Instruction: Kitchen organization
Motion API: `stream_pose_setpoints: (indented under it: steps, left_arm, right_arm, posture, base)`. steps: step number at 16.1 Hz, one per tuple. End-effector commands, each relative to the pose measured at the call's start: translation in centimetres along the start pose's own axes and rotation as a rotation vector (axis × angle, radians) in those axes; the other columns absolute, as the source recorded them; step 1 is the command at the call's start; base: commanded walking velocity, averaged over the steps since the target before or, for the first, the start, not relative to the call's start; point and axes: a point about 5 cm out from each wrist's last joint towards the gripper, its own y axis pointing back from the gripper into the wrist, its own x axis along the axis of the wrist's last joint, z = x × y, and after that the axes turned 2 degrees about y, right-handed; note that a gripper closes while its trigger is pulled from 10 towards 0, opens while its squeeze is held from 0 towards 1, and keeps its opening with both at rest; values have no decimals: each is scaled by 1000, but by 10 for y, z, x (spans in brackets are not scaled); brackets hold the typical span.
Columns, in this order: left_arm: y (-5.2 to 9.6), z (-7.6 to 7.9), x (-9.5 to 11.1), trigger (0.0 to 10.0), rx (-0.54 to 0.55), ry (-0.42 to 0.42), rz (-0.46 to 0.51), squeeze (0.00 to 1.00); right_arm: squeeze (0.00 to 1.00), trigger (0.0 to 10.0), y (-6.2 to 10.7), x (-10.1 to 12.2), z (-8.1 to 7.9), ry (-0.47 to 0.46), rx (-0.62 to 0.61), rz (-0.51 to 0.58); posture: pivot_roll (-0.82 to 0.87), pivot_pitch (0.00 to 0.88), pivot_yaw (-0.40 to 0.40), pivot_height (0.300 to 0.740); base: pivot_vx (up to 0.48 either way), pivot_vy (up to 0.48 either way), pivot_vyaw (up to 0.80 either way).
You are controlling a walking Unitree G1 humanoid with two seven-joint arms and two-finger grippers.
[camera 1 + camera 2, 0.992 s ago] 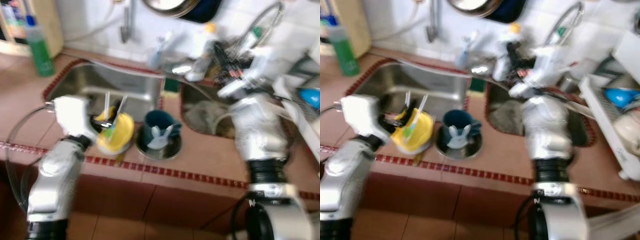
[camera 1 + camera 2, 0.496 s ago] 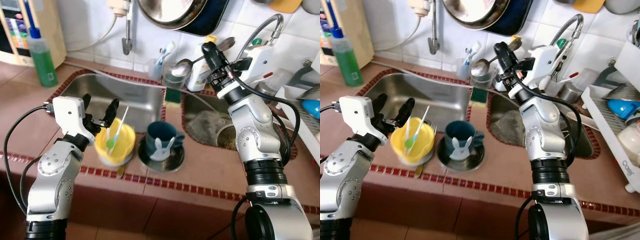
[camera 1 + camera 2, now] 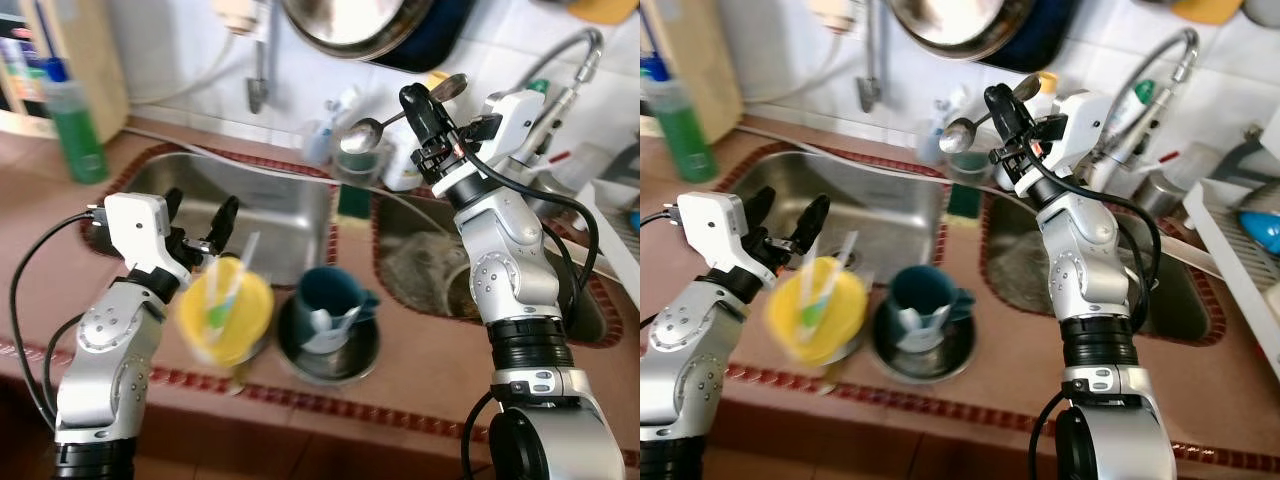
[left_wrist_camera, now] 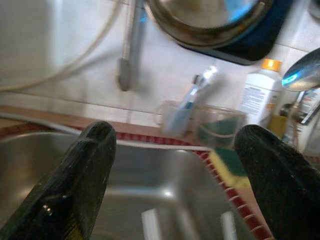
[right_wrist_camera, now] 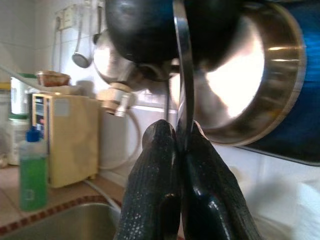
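Steel spoons [image 3: 962, 130] clenched in right gripper [image 3: 1002, 125], not yet stowed; left gripper [image 3: 196, 222] spread empty above yellow cup [image 3: 226, 318]; teal mug [image 3: 331, 305] unsorted.

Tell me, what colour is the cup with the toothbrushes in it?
The cup is yellow, a bit blurred. It shows best in the right eye view.
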Motion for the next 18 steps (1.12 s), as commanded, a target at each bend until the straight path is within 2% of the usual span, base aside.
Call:
stream_pose_setpoints:
  steps: [1, 3, 5, 6, 8, 11, 14, 18]
  left_arm:
    - [-2, 6, 2, 10000, -24, 1, 3, 0]
    - [-2, 7, 3, 10000, -20, 17, 4, 0]
    - [-2, 7, 8, 10000, -23, 18, -3, 0]
    - [-2, 7, 9, 10000, -25, 14, -5, 0]
    - [-2, 17, 18, 10000, -88, -28, -17, 0]
    - [-1, 35, 28, 10000, -193, -51, -20, 0]
    - [-4, 51, 38, 10000, -276, -53, -14, 0]
    - [-1, 66, 45, 10000, -356, -46, -29, 0]
  right_arm:
    - [0, 10000, 1, 11, 7, 20, -20, 32]
    - [0, 10000, 2, 10, 7, 9, -22, 23]
    - [0, 10000, 3, 2, 23, 13, -121, -58]
    - [0, 10000, 4, 1, 25, 15, -131, -65]
    - [0, 10000, 12, -7, 42, -2, -182, -133]
    - [0, 10000, 18, -12, 51, 14, -170, -189]
    - [0, 10000, 20, -16, 57, 0, -128, -233]
    - [0, 10000, 13, -22, 48, -66, -12, -267]
  posture:
    - [65, 0, -133, 732]
    - [65, 0, -132, 732]
    - [65, 0, -132, 732]
    - [65, 0, -132, 732]
    - [60, 0, -134, 732]
    - [42, 9, -127, 732]
    - [30, 53, -129, 732]
    - [12, 112, -124, 732]
  base:
    - [0, 0, 0]
    - [0, 0, 0]
    - [0, 0, 0]
    - [0, 0, 0]
    - [0, 0, 0]
    - [0, 0, 0]
    - [0, 0, 0]
    - [0, 0, 0]
